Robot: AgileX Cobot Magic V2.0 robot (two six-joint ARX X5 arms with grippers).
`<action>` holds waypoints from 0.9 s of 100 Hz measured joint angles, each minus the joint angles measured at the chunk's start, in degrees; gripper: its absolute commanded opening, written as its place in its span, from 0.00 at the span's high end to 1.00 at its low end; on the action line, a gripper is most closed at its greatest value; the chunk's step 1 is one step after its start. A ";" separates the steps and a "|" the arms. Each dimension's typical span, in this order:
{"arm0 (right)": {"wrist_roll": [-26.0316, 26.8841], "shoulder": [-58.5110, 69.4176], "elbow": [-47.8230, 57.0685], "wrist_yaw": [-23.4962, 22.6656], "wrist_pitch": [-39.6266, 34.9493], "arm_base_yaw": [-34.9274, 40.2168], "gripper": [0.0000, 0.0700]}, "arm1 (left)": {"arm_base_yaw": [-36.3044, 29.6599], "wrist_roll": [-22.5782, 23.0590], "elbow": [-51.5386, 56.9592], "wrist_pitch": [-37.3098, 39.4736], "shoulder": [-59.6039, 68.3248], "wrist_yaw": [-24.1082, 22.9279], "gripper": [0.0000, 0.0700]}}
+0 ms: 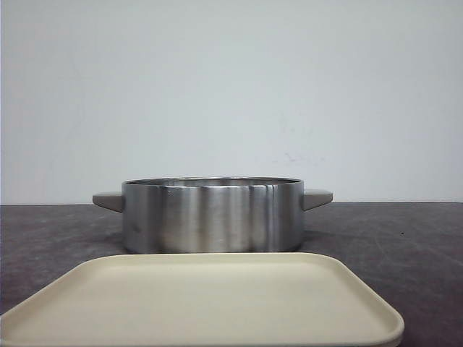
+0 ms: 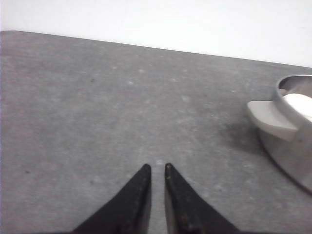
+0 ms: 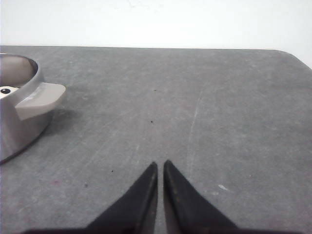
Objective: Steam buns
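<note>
Buns sit inside the steel pot, both grippers idle

Gripper on the left (image 2: 157,166) hangs low over bare grey tabletop (image 2: 97,107), its two black fingertips drawn almost together with only a thin slit between them and nothing held. Off to its side, the left wrist view catches the edge of a brushed stainless-steel pot (image 2: 287,151) with a pale grey handle (image 2: 270,121); just over the rim a glossy white curve of a bun (image 2: 298,103) shows inside.

From the front, the pot (image 1: 213,215) stands on the table at centre, low and wide, a handle sticking out on each side. Its wall hides the contents from this angle. Nearer the camera lies a cream rectangular tray (image 1: 202,303) with rounded corners; its far edge overlaps the pot's base in the view, and whether the two touch cannot be told.

The right wrist view shows the pot's other handle (image 3: 39,100) and, inside the rim, a sliver of white bun with a black dot (image 3: 6,91). The right gripper (image 3: 160,164) also hovers over bare table, well apart from the pot, fingertips nearly closed and empty.
</note>
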 measured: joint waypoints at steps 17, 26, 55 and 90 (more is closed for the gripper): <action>0.00 0.00 0.00 0.00 0.00 0.00 0.98 | 0.76 1.33 0.00 0.02 0.00 0.00 1.00; 0.00 0.02 0.00 0.02 0.00 0.00 0.98 | 0.76 1.36 0.00 0.02 0.00 0.00 1.00; 0.00 0.00 0.00 0.02 0.00 0.00 0.98 | 0.76 1.53 0.00 0.02 0.00 0.00 1.00; 0.00 0.00 0.00 0.02 0.00 0.00 0.98 | 0.76 1.55 0.00 0.02 0.00 0.00 1.00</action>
